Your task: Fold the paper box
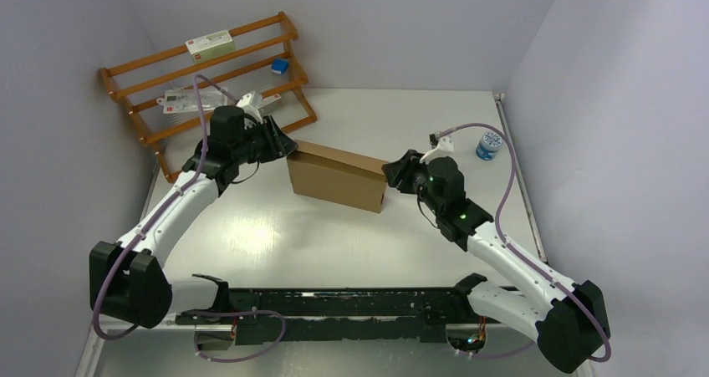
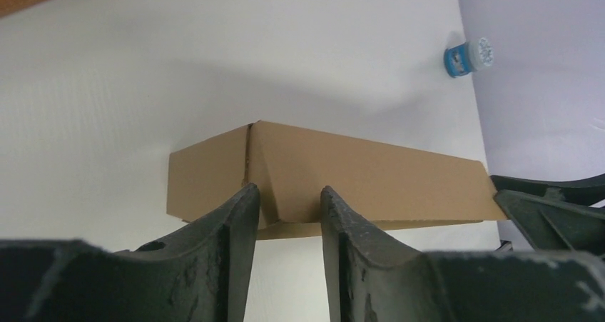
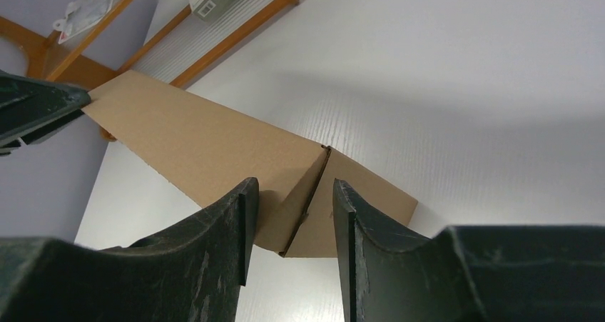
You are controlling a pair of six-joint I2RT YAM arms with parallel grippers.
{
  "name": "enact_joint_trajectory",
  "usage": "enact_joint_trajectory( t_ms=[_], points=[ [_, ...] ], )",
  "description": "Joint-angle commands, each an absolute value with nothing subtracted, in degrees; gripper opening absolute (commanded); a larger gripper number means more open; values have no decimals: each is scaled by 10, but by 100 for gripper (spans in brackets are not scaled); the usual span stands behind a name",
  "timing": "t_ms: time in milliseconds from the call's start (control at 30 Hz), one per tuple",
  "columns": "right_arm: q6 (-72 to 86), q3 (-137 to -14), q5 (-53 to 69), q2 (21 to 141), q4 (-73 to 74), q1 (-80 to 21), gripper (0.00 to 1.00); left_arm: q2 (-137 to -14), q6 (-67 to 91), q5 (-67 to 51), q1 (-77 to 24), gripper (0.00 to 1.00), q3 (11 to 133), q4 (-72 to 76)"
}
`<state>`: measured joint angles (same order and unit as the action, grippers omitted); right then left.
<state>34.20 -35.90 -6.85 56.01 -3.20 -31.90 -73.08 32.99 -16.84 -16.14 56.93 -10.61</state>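
The paper box (image 1: 337,179) is a plain brown rectangular box, its lid slightly ajar, lying mid-table. My left gripper (image 1: 288,145) is at its left end. In the left wrist view the jaws stand apart, the gripper (image 2: 289,191) open, with its tips at the corner of the box (image 2: 357,168). My right gripper (image 1: 390,173) is at the right end. In the right wrist view the gripper (image 3: 291,184) is open too, its tips on either side of a corner seam of the box (image 3: 214,140). Neither gripper clamps the cardboard.
A wooden rack (image 1: 209,84) with packets and a small blue cube stands at the back left, just behind the left arm. A blue bottle (image 1: 489,144) with a whitish cap stands at the back right near the wall. Grey walls close in both sides.
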Motion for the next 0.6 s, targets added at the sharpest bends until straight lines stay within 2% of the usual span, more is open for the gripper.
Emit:
enact_joint_trajectory(
  t_ms=[0, 200, 567],
  points=[
    [334, -322, -63, 581, 46, -317, 45, -715, 309, -144, -156, 41, 537, -119],
    [350, -307, -59, 587, 39, -317, 45, -690, 282, -94, -154, 38, 494, -148],
    [396, -251, -38, 613, -20, -315, 45, -667, 359, -120, -143, 39, 359, -59]
  ],
)
